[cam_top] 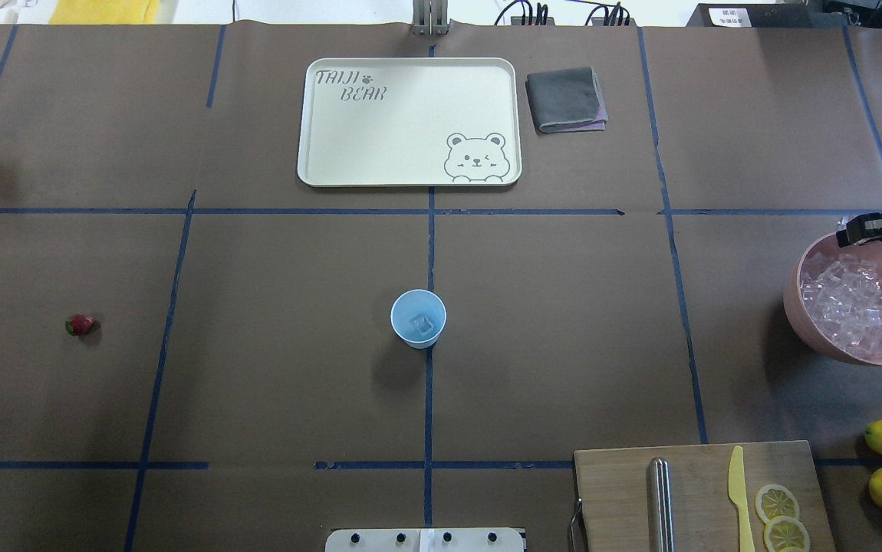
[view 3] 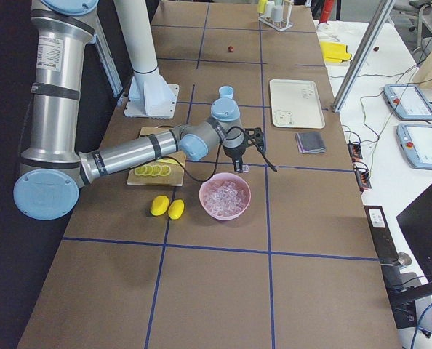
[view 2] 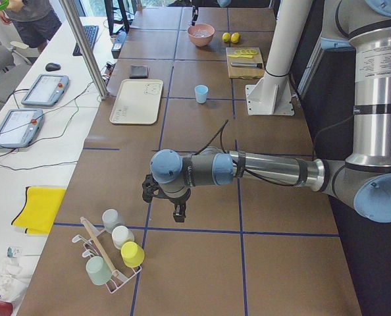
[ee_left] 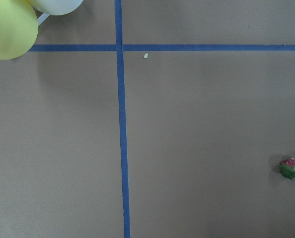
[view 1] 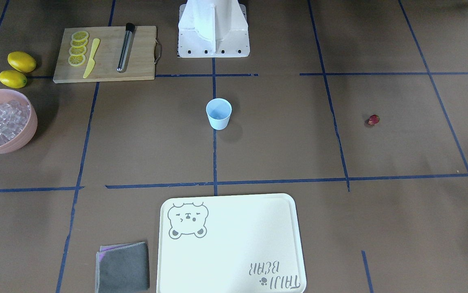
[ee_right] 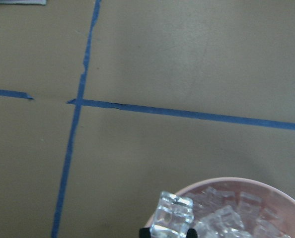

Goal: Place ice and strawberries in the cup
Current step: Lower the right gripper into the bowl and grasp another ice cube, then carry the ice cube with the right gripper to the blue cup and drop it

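Pincer [ee_right: 166,233]: right one, I read it pinching one ice cube [ee_right: 173,214].
Cup [cam_top: 418,318]: well apart leftward, at bench [cam_top: 564,345] centre.

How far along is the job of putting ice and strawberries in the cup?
Done: the cup seems to hold one ice cube already. In hand: the right gripper pinches a second cube at the pink bowl. Left: the strawberry lies untouched on the table.

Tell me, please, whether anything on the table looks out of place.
Only the strawberry: it lies loose, directly on the table, far from the cup. Nothing looks spilled or tipped.
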You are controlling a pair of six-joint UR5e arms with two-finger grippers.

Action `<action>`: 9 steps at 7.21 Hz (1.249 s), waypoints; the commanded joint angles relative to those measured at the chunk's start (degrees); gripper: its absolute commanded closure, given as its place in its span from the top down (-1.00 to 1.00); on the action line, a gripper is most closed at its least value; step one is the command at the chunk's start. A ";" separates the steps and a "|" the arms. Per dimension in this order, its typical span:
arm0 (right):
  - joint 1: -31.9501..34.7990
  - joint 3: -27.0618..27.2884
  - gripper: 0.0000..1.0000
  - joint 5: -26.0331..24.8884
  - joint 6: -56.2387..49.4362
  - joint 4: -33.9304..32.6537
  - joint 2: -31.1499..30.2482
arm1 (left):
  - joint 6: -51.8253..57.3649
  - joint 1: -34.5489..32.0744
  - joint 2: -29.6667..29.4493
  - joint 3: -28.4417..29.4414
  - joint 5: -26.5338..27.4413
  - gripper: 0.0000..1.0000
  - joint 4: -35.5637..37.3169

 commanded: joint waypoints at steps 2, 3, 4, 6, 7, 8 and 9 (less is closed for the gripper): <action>-7.64 1.19 -0.92 -0.57 2.22 -8.67 12.81 | 0.00 0.08 0.00 0.00 0.00 1.00 0.00; -10.80 1.19 -0.92 -1.36 6.76 -12.09 17.80 | 0.00 0.08 0.00 0.09 0.00 1.00 0.00; -14.74 1.19 -0.92 -4.50 11.41 -18.12 24.47 | 0.00 0.08 0.00 0.00 0.00 1.00 0.00; -25.36 0.49 -0.92 -14.32 18.28 -30.44 35.91 | 0.00 0.08 -0.09 0.09 0.00 1.00 0.00; -28.72 -0.91 -0.92 -17.16 22.67 -31.71 39.70 | 0.00 0.08 -0.09 0.09 0.00 1.00 0.00; -31.98 -3.97 -0.92 -19.36 25.76 -31.72 43.74 | 0.00 0.08 0.00 0.17 0.00 1.00 0.09; -35.58 -7.57 -0.92 -23.47 29.62 -31.72 47.35 | 0.00 0.08 0.00 0.17 0.00 1.00 0.00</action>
